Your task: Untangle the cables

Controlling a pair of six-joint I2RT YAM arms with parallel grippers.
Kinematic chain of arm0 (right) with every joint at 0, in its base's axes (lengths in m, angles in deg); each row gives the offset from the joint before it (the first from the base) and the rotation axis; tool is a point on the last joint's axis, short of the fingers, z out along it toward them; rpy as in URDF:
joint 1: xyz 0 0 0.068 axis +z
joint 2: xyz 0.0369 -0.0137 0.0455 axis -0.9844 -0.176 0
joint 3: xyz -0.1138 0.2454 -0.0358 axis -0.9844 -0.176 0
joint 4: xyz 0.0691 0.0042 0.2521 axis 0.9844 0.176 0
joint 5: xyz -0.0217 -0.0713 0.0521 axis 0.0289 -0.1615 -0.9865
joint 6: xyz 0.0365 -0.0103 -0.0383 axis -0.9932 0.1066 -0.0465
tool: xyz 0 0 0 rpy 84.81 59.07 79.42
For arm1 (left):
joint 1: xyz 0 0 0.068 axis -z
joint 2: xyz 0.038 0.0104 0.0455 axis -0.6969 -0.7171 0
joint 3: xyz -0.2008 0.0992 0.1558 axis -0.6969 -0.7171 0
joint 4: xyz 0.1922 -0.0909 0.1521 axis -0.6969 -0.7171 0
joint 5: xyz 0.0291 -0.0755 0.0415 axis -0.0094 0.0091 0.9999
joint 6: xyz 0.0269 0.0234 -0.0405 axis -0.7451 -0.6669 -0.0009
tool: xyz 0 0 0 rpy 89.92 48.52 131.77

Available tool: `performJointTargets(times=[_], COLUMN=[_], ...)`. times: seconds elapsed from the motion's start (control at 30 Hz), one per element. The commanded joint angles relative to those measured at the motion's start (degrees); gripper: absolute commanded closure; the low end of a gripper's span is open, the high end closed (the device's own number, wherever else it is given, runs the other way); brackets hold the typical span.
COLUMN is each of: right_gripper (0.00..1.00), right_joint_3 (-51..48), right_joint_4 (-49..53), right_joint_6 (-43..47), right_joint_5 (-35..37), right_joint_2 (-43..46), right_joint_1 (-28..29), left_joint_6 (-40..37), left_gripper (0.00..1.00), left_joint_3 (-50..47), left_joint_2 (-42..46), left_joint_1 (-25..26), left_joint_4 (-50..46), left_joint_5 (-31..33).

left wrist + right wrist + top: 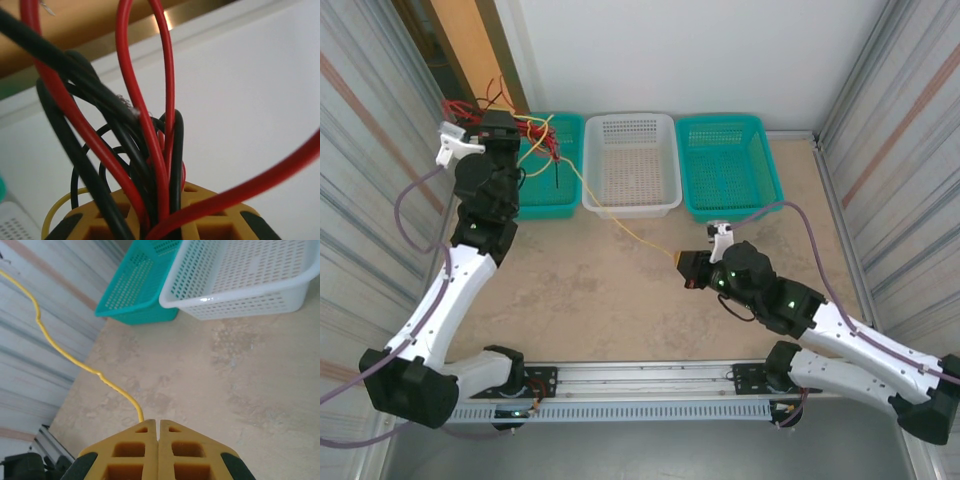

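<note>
Right claw (158, 427), nearest, over the table (580, 310) centre: jaws closed flat on the end of the pale yellow cable (70, 357). The cable runs from here toward 10 o'clock with slight waves, passing the front rim of the white basket (630, 207).

Left claw (505, 125), far at 11 o'clock above the teal basket (548, 211): clamped on the cable bundle (155, 165) of red cables (125, 75) and black cables (75, 145).

Procedure: hold the left claw steady. Draw the right claw slowly toward 4 o'clock, in line with the cable. Stop if the bundle tightens, because a snag is likely there.
</note>
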Motion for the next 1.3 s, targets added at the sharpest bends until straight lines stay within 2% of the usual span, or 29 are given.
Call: performJointTargets(times=[0.0, 0.07, 0.13, 0.23, 0.33, 0.43, 0.53, 0.67, 0.83, 0.97, 1.1, 1.17, 1.27], right_gripper=[1.0, 1.0, 1.0, 1.0, 1.0, 1.0, 1.0, 1.0, 1.0, 1.0, 1.0, 1.0, 1.0], right_joint_3=[1.5, 4.3, 8.8, 15.8, 20.8, 28.8, 38.8, 45.3, 52.7, 55.3, 58.9, 59.4, 58.8], right_joint_4=[6.5, 5.6, 6.4, 8.4, 8.2, 11.3, 17.2, 19.8, 24.4, 24.9, 28.5, 29.8, 29.8], right_joint_6=[3.1, 4.4, 7.3, 11.6, 14.7, 17.7, 19.4, 21.5, 21.3, 21.6, 17.5, 14.2, 10.6], right_joint_5=[3.0, 3.4, 6.3, 12.9, 16.5, 24.8, 28.8, 32.2, 29.1, 28.2, 20.1, 13.2, 2.4], right_joint_2=[-4.9, -7.4, -9.0, -7.6, -1.7, 1.5, 0.6, -0.8, -5.8, -8.3, -12.1, -13.4, -14.9], right_joint_1=[4.0, 7.1, 12.0, 19.5, 20.8, 18.8, 12.8, 3.8, -5.7, -13.0, -25.8, -33.7, -42.1], left_joint_6=[3.8, 3.7, -3.2, -7.3, -8.9, -9.3, -8.2, -7.9, -8.9, -8.9, -7.4, -6.7, -5.7], left_gripper=[1.0, 1.0, 1.0, 1.0, 1.0, 1.0, 1.0, 1.0, 1.0, 1.0, 1.0, 1.0, 1.0], left_joint_3=[4.9, 6.9, 4.5, 2.1, -4.4, -11.4, -17.8, -23.6, -29.9, -34.2, -36.5, -37.9, -39.9], left_joint_2=[0.0, -0.8, -1.8, -2.5, 0.3, 4.6, 9.2, 13.9, 19.7, 23.1, 25.2, 26.3, 28.0], left_joint_1=[0.9, 1.4, 1.1, 1.2, 1.3, 1.3, 1.4, 2.5, 3.8, 4.3, 4.2, 3.8, 3.2], left_joint_4=[-10.9, -18.1, -13.2, -15.4, -15.0, -15.5, -16.9, -18.7, -20.0, -22.9, -27.1, -29.0, -29.9], left_joint_5=[15.8, 18.9, 17.6, 16.6, 17.1, 16.4, 15.8, 14.3, 12.9, 14.2, 15.9, 16.3, 13.7])
